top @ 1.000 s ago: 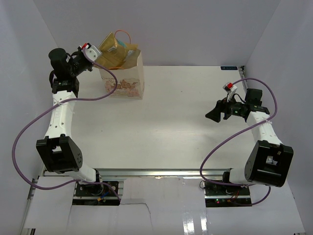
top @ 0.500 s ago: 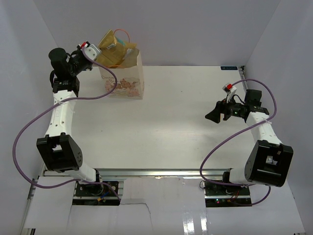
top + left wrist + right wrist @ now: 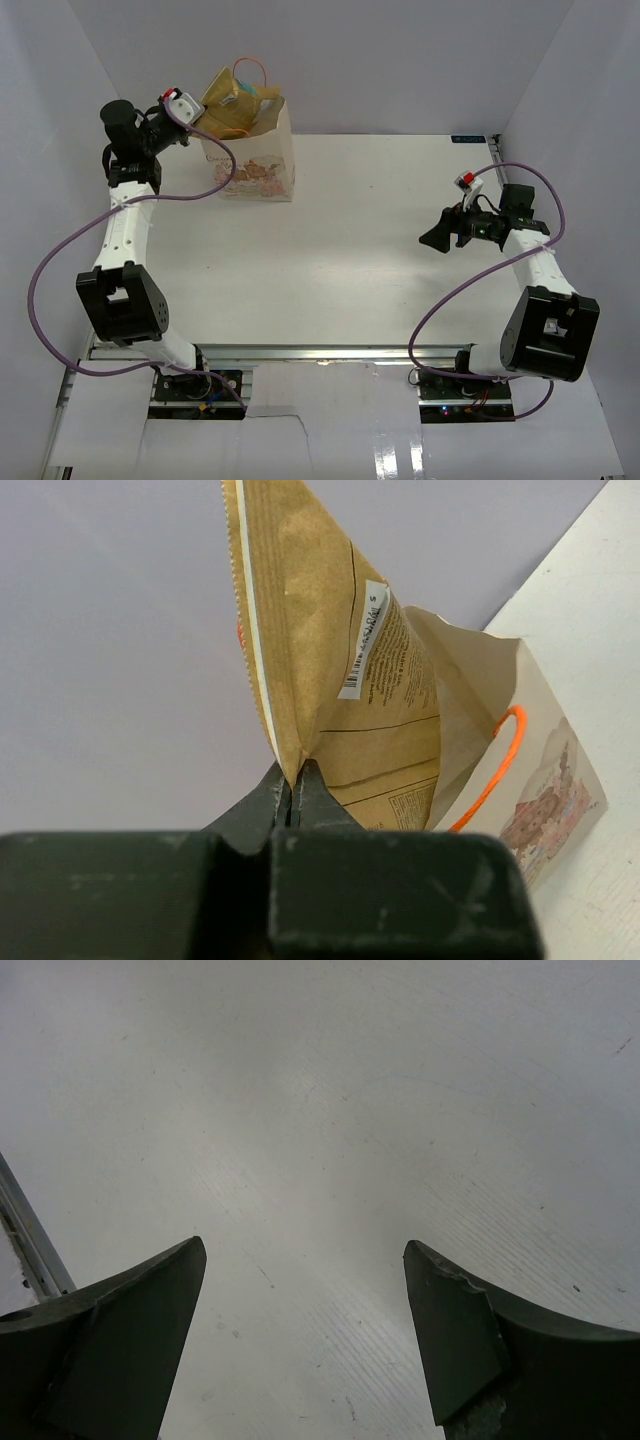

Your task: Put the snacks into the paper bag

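Observation:
The cream paper bag with orange cord handles stands at the table's far left; it also shows in the left wrist view. The large tan crinkly pouch sticks out of its top, and in the left wrist view the pouch reaches down into the bag's mouth. My left gripper is shut on the pouch's edge, as the left wrist view shows. My right gripper is open and empty above bare table at the right; its fingers stand wide apart. The other snacks are out of view.
White walls enclose the table at the back and both sides. A purple cable from the left arm loops across the table just in front of the bag. The table's right rear edge carries a dark strip.
The paper bag still stands in the same place under the pouch. My left gripper has barely moved. The right arm has not moved.

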Robot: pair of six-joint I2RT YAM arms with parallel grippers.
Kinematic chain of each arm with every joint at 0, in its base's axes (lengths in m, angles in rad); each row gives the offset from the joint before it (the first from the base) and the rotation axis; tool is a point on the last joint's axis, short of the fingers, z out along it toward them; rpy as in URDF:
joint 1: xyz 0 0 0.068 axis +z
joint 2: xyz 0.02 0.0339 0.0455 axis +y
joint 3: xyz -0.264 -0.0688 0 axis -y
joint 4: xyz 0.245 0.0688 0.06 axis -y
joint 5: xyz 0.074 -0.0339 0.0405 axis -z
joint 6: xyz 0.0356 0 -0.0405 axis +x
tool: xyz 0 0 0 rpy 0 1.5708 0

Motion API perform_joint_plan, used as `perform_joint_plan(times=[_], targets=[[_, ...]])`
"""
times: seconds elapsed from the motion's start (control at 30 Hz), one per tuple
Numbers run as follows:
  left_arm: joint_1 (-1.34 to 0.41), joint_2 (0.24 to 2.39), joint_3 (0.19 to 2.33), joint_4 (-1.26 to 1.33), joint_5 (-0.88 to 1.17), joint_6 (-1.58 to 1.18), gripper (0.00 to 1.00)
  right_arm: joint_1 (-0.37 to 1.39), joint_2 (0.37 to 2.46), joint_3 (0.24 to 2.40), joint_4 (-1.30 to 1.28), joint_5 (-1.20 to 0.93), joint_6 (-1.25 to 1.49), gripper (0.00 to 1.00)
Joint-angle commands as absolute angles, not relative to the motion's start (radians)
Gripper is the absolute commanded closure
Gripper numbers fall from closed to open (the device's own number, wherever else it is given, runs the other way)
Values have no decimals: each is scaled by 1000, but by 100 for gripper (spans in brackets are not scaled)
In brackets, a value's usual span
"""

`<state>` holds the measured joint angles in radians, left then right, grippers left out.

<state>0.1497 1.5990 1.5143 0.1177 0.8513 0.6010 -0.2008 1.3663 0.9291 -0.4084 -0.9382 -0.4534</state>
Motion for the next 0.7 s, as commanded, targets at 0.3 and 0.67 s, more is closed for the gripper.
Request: perform_joint_plan(times=[0.3, 0.67], targets=[[164, 1534, 1561, 193, 877, 606, 100, -196, 1374, 907, -377, -963, -465, 14], [169, 1522, 1557, 166, 948, 589, 100, -180, 1371, 958, -412, -1006, -595, 14]])
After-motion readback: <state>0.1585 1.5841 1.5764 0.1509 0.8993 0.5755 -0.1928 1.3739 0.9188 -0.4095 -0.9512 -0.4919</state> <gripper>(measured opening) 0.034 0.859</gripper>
